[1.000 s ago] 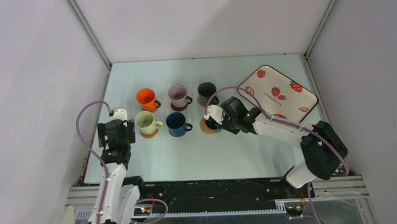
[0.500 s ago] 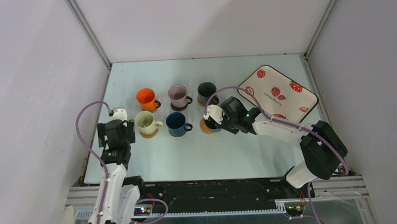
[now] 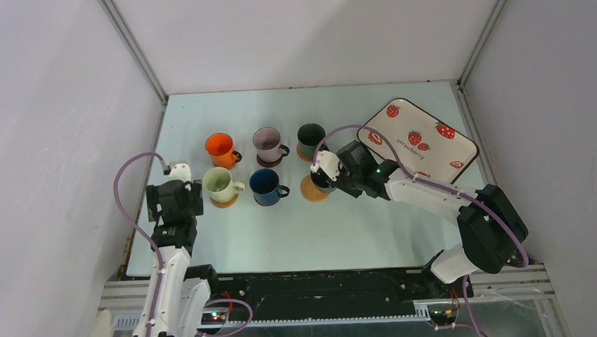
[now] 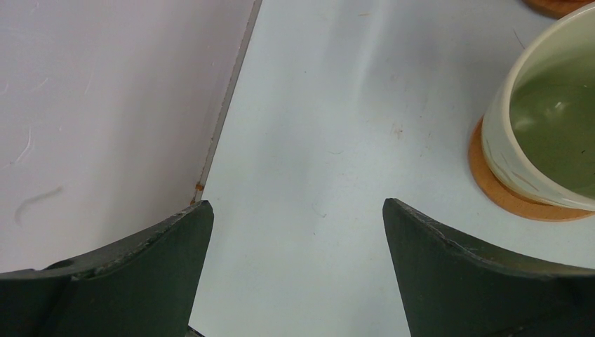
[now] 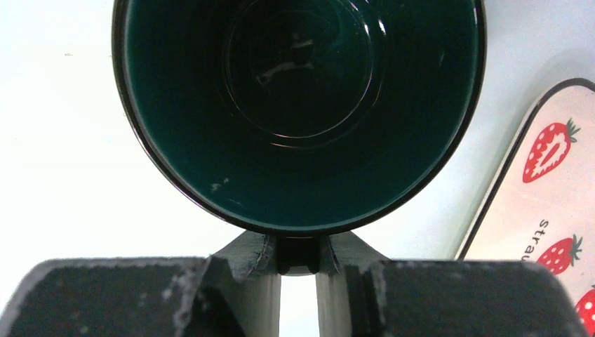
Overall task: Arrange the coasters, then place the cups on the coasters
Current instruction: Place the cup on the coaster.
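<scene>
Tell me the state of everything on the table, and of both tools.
Left tool: open, empty.
Right tool: shut on the handle of the near dark green cup.
Near dark green cup: upright, over a tan coaster.
Pale green cup: upright on another tan coaster.
Navy cup: upright.
Orange cup: upright.
Mauve cup: upright on a dark coaster.
Far dark green cup: upright.
Tray: lying flat.

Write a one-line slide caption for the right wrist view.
Right tool grips a glossy dark green mug, seen from above, beside a white strawberry-print tray.

Left gripper (image 4: 295, 210) faces down, jaws wide apart; right gripper (image 5: 298, 267) clamps the handle of the dark green cup (image 5: 298, 105) just ahead.
</scene>
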Controlling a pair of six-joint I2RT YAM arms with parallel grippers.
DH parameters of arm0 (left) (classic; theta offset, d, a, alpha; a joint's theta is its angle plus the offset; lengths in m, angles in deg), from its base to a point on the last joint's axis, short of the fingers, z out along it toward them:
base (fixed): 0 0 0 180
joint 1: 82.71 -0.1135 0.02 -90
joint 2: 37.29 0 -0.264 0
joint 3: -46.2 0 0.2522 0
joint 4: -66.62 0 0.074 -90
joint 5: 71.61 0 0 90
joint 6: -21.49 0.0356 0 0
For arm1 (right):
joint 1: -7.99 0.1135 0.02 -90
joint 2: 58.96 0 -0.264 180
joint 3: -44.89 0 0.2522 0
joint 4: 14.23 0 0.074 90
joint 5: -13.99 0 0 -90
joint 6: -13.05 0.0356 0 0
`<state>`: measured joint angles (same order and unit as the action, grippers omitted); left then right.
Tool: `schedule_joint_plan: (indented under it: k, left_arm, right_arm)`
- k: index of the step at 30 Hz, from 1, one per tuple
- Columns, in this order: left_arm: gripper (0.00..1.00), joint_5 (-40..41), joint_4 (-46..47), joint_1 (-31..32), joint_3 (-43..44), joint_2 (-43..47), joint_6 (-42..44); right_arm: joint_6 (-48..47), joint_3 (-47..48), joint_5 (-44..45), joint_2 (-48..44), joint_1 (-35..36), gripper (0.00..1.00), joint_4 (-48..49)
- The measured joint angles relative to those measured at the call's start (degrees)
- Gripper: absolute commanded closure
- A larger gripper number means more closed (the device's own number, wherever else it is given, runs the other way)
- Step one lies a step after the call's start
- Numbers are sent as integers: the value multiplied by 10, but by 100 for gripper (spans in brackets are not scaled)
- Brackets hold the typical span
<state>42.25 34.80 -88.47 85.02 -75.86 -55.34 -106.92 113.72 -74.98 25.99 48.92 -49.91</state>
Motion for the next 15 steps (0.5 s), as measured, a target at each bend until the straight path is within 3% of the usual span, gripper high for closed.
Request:
schedule_joint_plan:
  k: [15]
  left_arm:
    - [2, 0, 0, 0, 0, 0, 0]
  right_arm:
    - [59, 0, -36, 3, -19, 100, 23]
